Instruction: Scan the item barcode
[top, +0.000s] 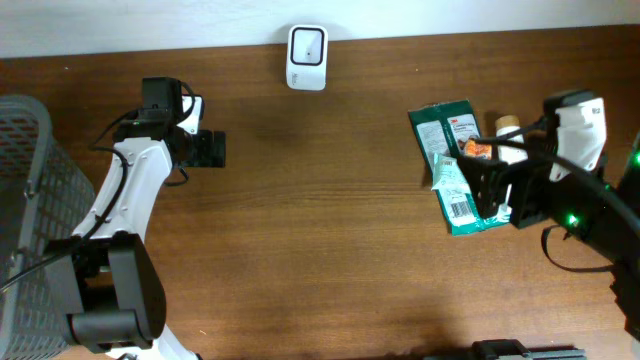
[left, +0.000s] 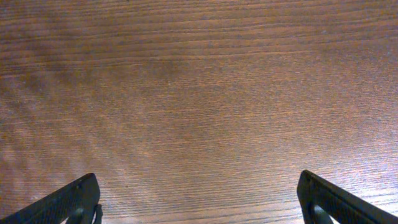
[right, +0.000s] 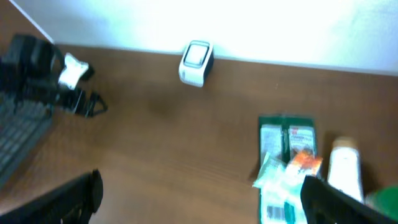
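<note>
The item to be scanned, a green packet (top: 440, 130), lies flat on the tabletop (top: 330, 250) on the right arm's side. It is well apart from the white scanner (top: 307, 58), which stands at the far edge. A barcode label (top: 460, 208) is seen at the end of the packet nearer to the robot. An orange wrapper (top: 478, 150) lies on top of the packet. A white bottle (right: 344, 167) lies just beside.

The right gripper (right: 200, 180) is held above this group, jaws spread wide and nothing between them. The left gripper (left: 198, 186) is likewise released and empty, over bare wood near the wire basket (top: 22, 190).

Several failures can be expected from here. Because the things are crowded, the wrapper could be caught together with the packet, or the bottle could be pushed and sent rolling. The packet is thin and flat, so it may be slid along the wood instead of lifted, or pinched only by a corner and dropped on the way. If it is grasped at the label end, the barcode may be covered or creased, and no reading would be obtained. The same would follow if the label were turned away from the scanner.
</note>
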